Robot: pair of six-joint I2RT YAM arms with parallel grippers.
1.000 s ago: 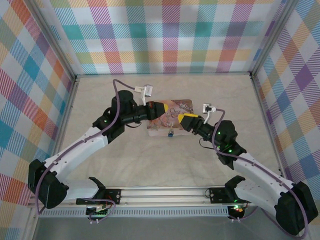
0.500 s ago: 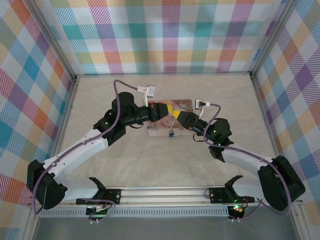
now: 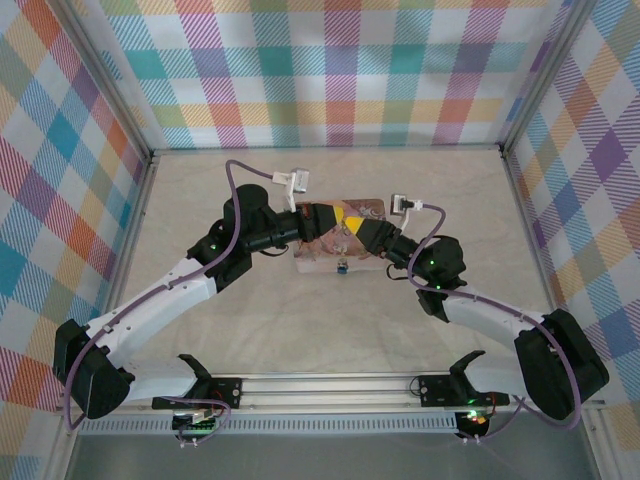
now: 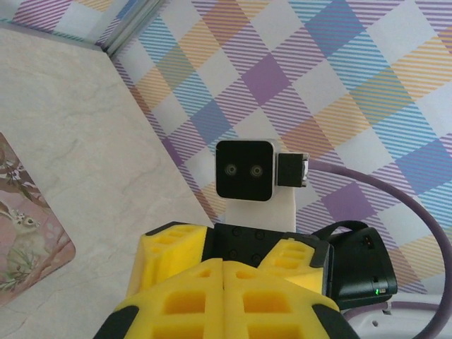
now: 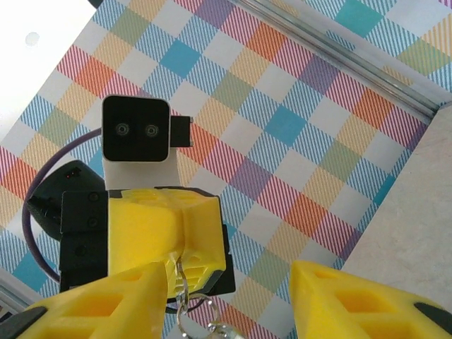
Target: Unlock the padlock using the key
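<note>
The white-and-black left arm [image 3: 170, 290] rises from its base at the near left corner, runs up and to the right to a raised elbow, then bends so that its wrist lies nearly level, pointing right over the pale marbled counter [image 3: 250, 330]. The matching right arm [image 3: 490, 320] sweeps in from the near right corner, folds at its elbow and reaches left and slightly away. The two wrists face each other tip to tip above the pink illustrated tin box [image 3: 372, 210], which lies flat near the middle of the counter.

The left pincer [image 3: 340, 215], with yellow foam pads, is pressed together. From the right wrist its two pads meet along a single seam, and a thin silvery wire ring [image 5: 182, 282] hangs out of the bottom of that seam, nipped at its top. Whether the key sits between those pads I cannot tell.

The right pincer [image 5: 226, 304] is about half open, with one yellow finger at each lower side of its own view and the left pincer facing it in the gap. It holds nothing.

The tiny bluish-and-silvery padlock [image 3: 342, 267] sits at the near edge of the tin, just below where the two pincers meet and apart from both.

Pastel plaid walls [image 3: 330, 70] close in the counter on three sides.
</note>
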